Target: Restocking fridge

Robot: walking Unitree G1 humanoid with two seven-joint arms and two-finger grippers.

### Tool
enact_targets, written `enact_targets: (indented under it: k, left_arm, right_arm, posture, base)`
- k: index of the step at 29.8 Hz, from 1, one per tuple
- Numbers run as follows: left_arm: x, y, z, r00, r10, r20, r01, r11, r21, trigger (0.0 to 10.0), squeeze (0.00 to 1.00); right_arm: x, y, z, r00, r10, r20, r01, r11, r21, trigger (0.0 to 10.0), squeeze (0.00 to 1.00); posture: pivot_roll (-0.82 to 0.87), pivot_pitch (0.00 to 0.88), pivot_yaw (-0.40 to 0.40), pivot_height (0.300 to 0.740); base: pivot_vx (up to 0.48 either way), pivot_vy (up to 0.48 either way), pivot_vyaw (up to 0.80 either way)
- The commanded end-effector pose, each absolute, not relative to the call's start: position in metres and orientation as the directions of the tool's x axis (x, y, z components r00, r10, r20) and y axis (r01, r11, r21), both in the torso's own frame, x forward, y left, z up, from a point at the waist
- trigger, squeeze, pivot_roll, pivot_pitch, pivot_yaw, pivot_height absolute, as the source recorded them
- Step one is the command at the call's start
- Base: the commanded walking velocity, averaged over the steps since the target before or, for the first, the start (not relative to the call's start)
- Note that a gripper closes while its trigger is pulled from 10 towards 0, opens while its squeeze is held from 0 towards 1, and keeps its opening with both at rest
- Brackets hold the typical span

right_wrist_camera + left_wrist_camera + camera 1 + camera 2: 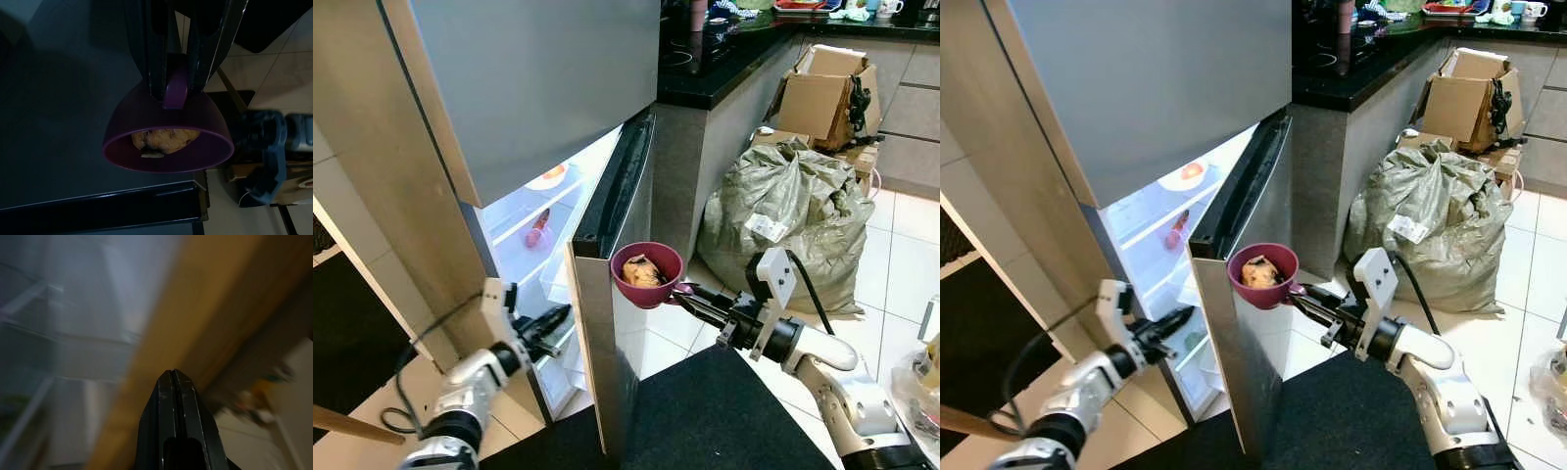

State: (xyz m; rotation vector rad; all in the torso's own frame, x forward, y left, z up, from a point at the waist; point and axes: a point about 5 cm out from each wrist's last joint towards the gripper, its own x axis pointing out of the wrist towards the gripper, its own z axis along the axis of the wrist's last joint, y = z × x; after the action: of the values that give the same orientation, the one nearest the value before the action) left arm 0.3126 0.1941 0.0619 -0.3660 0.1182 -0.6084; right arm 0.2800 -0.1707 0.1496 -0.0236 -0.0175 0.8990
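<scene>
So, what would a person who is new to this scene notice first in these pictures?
Probably the maroon plastic bowl with a brownish food piece inside, held by its handle in the right gripper beside the edge of the half-open grey fridge door. Next, the lit white fridge shelves, with the shut left gripper reaching toward them.

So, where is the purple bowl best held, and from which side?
By its small handle tab, from the side facing away from the fridge door, as the right claw does now. The purple bowl stays upright, food inside.
</scene>
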Motion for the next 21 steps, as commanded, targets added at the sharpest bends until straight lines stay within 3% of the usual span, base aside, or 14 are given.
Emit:
enact_targets:
  k: [1,4,10,15,19,21]
  left_arm:
    - [0.318,0.207,0.070,0.860,-0.510,0.002,0.484,0.815,-0.318,10.0,0.00]
    - [0.330,0.221,0.087,0.934,-0.353,0.054,0.354,0.895,-0.272,10.0,0.00]
    - [0.337,0.222,0.096,0.958,-0.274,0.086,0.287,0.915,-0.283,10.0,0.00]
    - [0.340,0.212,0.094,0.956,-0.282,0.083,0.294,0.906,-0.303,10.0,0.00]
    - [0.344,0.173,0.086,0.932,-0.360,0.052,0.358,0.884,-0.301,10.0,0.00]
    - [0.344,0.167,0.086,0.928,-0.369,0.047,0.366,0.881,-0.301,10.0,0.00]
  right_arm:
    - [0.283,-0.167,0.154,0.608,0.794,0.022,-0.792,0.608,-0.047,10.0,0.00]
    - [0.284,-0.167,0.155,0.607,0.795,0.024,-0.793,0.607,-0.049,10.0,0.00]
    - [0.284,-0.166,0.155,0.613,0.790,0.024,-0.788,0.613,-0.051,10.0,0.00]
    - [0.285,-0.167,0.154,0.622,0.783,0.015,-0.782,0.622,-0.052,10.0,0.00]
    - [0.286,-0.167,0.153,0.629,0.777,0.006,-0.776,0.628,-0.052,10.0,0.00]
    - [0.286,-0.167,0.153,0.630,0.776,0.005,-0.775,0.630,-0.052,10.0,0.00]
  posture:
    - [-0.12,0.000,0.026,0.740]
    - [-0.12,0.000,0.028,0.740]
    - [-0.13,0.000,0.029,0.740]
    - [-0.13,0.000,0.028,0.740]
    - [-0.13,0.001,0.025,0.740]
    - [-0.13,0.001,0.025,0.740]
  base:
    - [0.000,0.000,0.00]
    - [0.000,0.000,0.00]
    - [0.000,0.000,0.00]
    - [0.000,0.000,0.00]
    - [0.000,0.000,0.00]
    - [0.000,0.000,0.00]
